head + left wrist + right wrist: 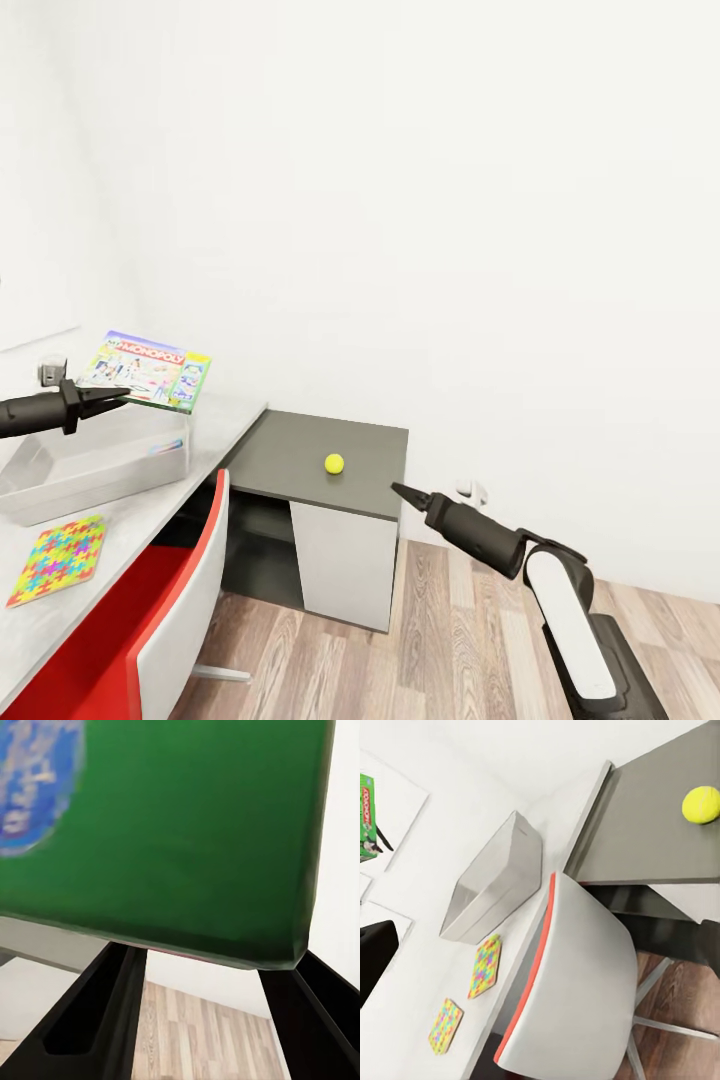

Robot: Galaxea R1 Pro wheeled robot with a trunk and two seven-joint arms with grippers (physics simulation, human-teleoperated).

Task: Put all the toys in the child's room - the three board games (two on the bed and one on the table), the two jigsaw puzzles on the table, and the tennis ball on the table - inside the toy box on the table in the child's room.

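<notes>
the left gripper (118, 396) holds the monopoly board game (150, 371) by one edge above the toy box (60, 475). a loose pinch could let it tilt and miss the tub. the right gripper (400, 491) looks open, empty.

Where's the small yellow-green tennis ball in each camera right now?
Head view: small yellow-green tennis ball sits mid-frame on the dark grey cabinet top.
Right wrist view: ball at the top-right corner.
Left wrist view: not in it.
Shared landmark: the red-and-white chair.
</notes>
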